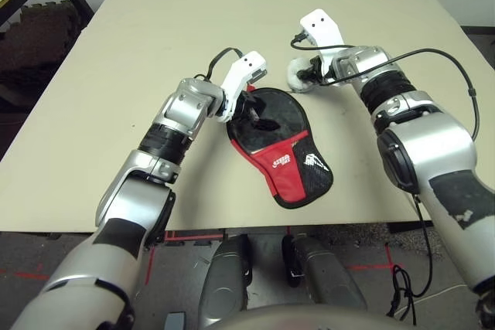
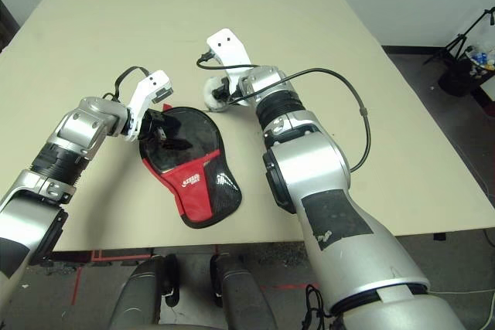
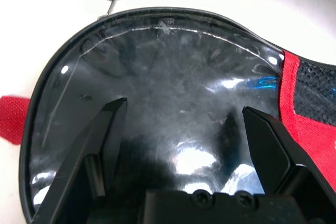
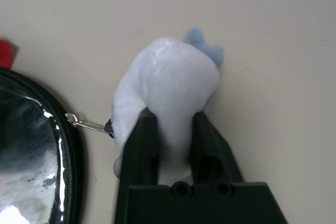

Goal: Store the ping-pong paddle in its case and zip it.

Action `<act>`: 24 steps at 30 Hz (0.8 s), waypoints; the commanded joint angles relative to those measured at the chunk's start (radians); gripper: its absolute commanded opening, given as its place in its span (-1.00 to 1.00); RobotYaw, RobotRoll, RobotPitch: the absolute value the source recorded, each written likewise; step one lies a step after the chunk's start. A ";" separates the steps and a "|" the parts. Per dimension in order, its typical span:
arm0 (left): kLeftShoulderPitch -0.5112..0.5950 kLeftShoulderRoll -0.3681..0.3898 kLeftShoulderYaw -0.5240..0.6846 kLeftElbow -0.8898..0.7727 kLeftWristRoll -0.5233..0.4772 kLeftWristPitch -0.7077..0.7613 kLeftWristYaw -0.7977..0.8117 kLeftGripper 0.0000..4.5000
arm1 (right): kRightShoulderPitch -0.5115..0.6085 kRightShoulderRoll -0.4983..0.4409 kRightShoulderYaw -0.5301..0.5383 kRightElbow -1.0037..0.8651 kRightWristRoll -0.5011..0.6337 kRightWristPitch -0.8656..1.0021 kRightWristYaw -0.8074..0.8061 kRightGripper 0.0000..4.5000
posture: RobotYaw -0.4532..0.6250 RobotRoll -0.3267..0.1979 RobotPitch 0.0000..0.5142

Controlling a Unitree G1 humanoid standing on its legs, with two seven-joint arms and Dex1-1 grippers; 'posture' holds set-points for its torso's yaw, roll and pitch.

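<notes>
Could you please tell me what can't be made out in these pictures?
- Whether the paddle is inside the case: left wrist view, glare and the dark glossy panel hide it.
- The full red tab: left wrist view, cut off by the edge.
- The middle of the white plush: right wrist view, behind the right gripper's fingers.

Left gripper (image 3: 184, 108) open, angled down; right gripper (image 4: 175, 116) partly closed, apparently gripping; both forearms reaching forward.
</notes>
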 commanded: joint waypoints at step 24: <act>0.010 -0.061 -0.077 0.177 0.110 -0.023 0.007 1.00 | 0.421 -0.312 0.165 -1.009 -0.023 0.569 0.362 -0.95 | -0.48 0.25 -0.30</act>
